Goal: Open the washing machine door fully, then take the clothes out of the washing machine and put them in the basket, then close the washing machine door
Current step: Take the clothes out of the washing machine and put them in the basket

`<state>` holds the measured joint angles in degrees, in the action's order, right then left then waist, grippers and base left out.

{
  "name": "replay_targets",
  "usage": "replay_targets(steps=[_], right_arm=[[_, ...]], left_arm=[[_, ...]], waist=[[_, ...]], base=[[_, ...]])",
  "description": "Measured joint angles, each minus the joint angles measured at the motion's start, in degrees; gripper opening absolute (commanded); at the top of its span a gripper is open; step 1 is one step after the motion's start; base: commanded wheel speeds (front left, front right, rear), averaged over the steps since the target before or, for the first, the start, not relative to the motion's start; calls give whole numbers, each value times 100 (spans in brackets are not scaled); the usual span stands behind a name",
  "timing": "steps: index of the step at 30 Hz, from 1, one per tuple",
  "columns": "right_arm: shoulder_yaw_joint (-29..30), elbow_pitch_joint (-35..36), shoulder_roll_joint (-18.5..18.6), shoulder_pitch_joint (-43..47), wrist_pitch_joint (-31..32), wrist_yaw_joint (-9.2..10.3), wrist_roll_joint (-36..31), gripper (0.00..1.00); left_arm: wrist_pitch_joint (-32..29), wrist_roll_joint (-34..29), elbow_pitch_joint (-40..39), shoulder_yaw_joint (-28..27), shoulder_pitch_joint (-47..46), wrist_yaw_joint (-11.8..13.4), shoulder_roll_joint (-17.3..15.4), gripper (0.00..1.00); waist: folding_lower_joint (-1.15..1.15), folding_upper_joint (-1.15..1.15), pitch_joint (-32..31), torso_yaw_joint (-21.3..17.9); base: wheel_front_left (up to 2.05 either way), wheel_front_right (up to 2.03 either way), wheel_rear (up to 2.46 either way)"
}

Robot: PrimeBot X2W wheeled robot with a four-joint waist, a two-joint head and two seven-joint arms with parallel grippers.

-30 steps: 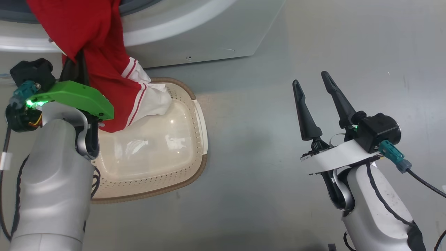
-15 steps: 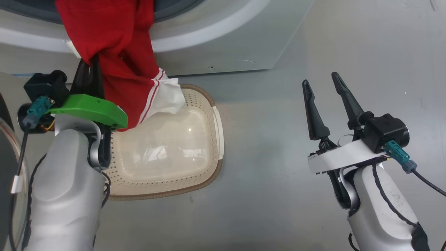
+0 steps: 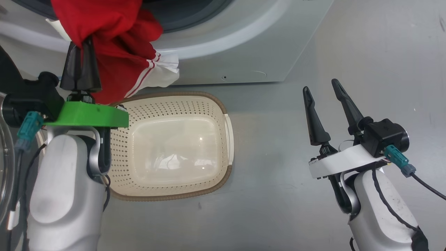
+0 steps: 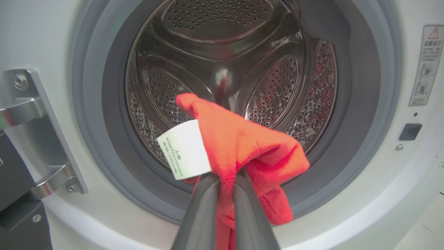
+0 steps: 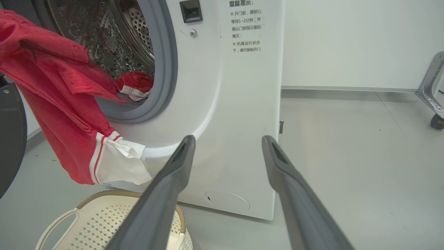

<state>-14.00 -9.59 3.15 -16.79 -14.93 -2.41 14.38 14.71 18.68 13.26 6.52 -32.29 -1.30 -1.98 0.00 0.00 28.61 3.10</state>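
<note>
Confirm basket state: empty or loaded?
Empty. The basket floor is bare; the red garment hangs from the left tool, not inside.

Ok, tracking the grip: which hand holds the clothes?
The left hand, shut on the red clothes; the right hand stands open and empty.

Washing machine door (image 5: pixel 10 139) largely off-frame

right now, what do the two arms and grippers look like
Both arms have pale grey rounded forearms and long, tapering dark fingers. The left gripper is mounted on a green plate, the right gripper on a white plate. Each wrist carries a black camera block, a teal connector and a black cable.
</note>
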Motion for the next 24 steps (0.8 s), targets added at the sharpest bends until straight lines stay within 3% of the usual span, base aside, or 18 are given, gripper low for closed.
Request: replay_targets(steps=[11,24], right_arm=[[24,0,2,61,0,-5,-10,100],[-145,22,5,101,0,-55,23,100]], left_arm=[[-1,-63,-350,413,1070,0,7,0],[-385,100,593,922,1797,-53,1,0]], waist=[[0,0,-92,29],[0,0,-35,-121]], base=[[0,0,0],[0,0,0]])
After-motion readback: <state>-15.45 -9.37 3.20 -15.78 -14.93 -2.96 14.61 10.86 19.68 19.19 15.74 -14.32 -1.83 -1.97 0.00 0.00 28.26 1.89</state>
